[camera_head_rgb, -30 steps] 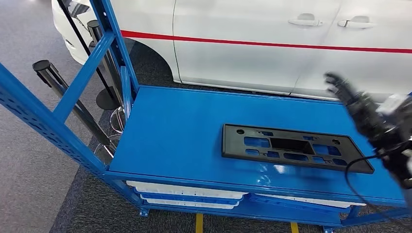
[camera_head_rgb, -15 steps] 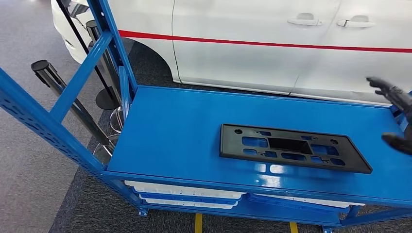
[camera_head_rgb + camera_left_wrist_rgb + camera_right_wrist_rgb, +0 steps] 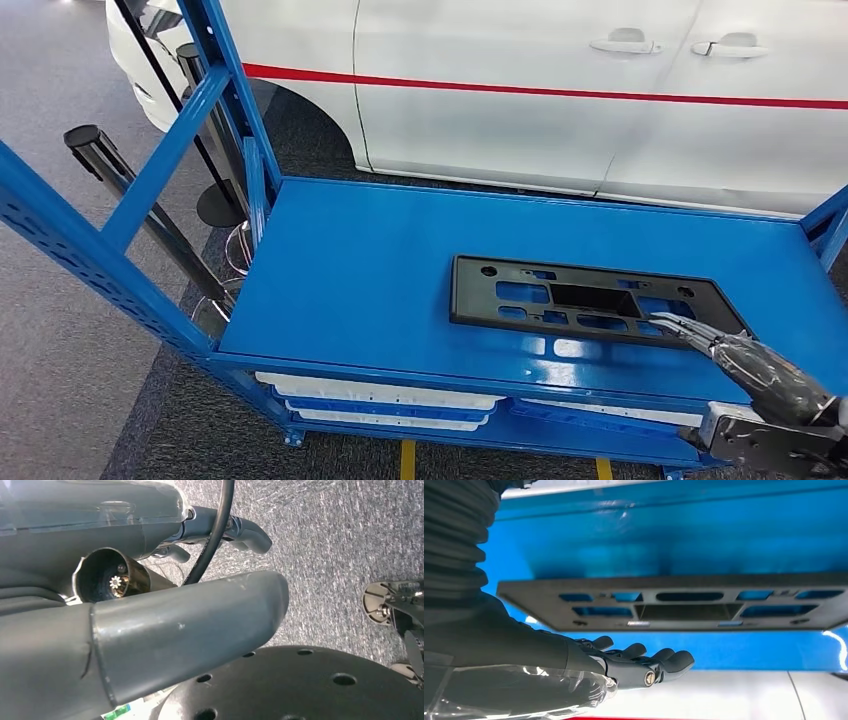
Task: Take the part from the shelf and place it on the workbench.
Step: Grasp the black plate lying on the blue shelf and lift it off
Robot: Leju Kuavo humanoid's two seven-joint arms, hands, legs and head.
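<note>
Dropped from up beside the car to the shelf's front edge, right hand now reaches low toward the black mounting plate, fingers extended, holding nothing, likely to reach over its top. Lies flat on the blue shelf, ungrasped. Left hand: cannot tell.

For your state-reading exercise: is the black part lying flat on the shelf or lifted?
Flat: the black part rests on the blue shelf; the right hand reaches toward it, holding nothing.
</note>
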